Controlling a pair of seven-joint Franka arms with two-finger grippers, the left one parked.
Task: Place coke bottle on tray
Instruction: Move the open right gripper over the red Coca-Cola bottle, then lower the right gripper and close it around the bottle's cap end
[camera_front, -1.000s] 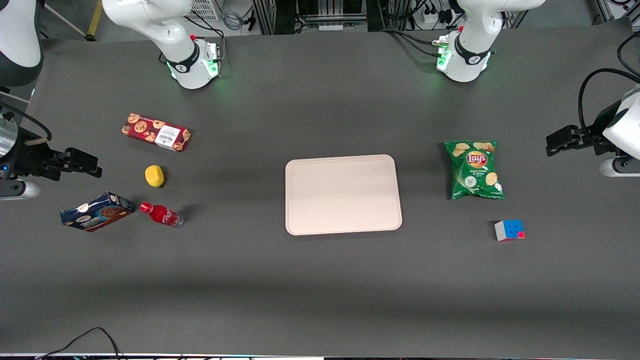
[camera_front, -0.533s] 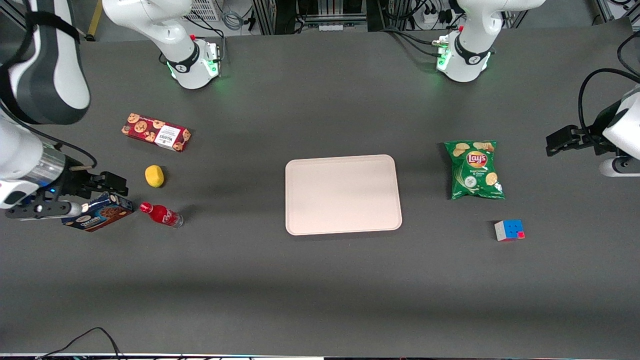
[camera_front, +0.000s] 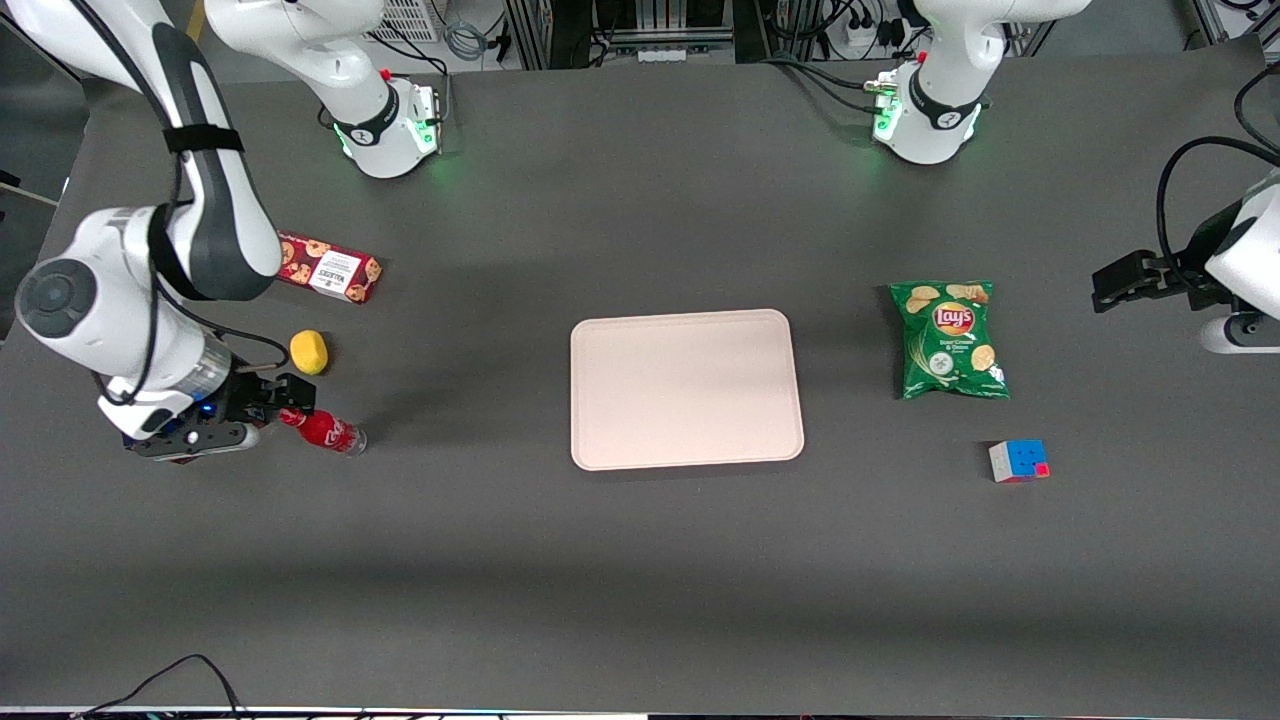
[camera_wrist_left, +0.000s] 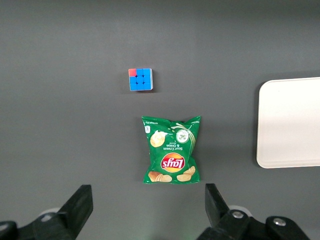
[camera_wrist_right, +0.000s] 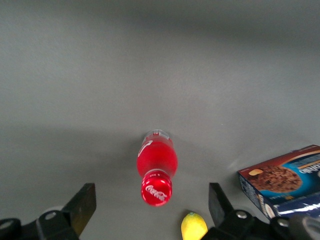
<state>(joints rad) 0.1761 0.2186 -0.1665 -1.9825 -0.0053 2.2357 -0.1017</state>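
On dark grey table (camera_front: 640, 560), lower left of front frame, our open gripper (camera_front: 285, 395) hovers over the small red coke bottle (camera_front: 325, 430); pale pink tray (camera_front: 686, 389) sits centre.

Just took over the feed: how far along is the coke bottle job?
Early. Nothing is placed: the coke bottle stands on the table, apart from the bare tray. In hand: the claw hovers open at its cap end. Left: grasp, carry, set down.

Red coke bottle (camera_front: 326, 429); pink-beige tray (camera_front: 686, 388); yellow lemon (camera_front: 309, 352).
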